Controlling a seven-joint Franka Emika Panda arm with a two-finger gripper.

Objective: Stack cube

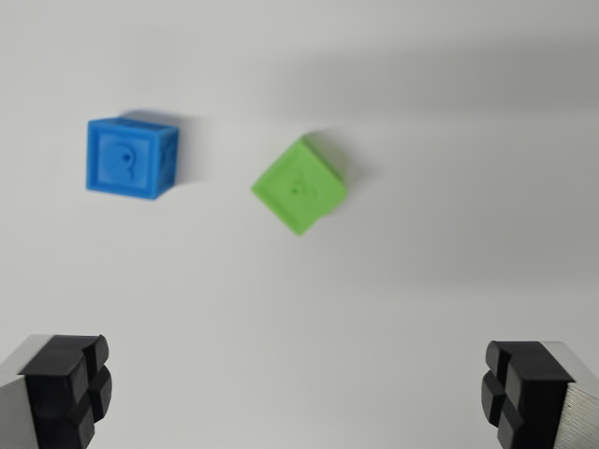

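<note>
Approach phase: gripper [299, 398] spread wide and empty, both cubes ahead of the jaws, neither one touched.

Judgement: pick one cube and centre it between the black rubber-padded fingertips [70, 383] before descending. The small green plastic cube [299, 184] sits ahead of the jaw gap, near its midline, turned diamond-wise to the jaw line, so the wrist likely needs rotating until the pads meet flat faces, not corners. The small blue plastic cube [133, 156] lies ahead and toward the wrist view's left, about in line with the left finger, well apart from the green, squarer to the jaws. Blue shows an embossed mark on its top face; green's top marking too blurred to read. Both rest on plain white table [309, 309].
</note>
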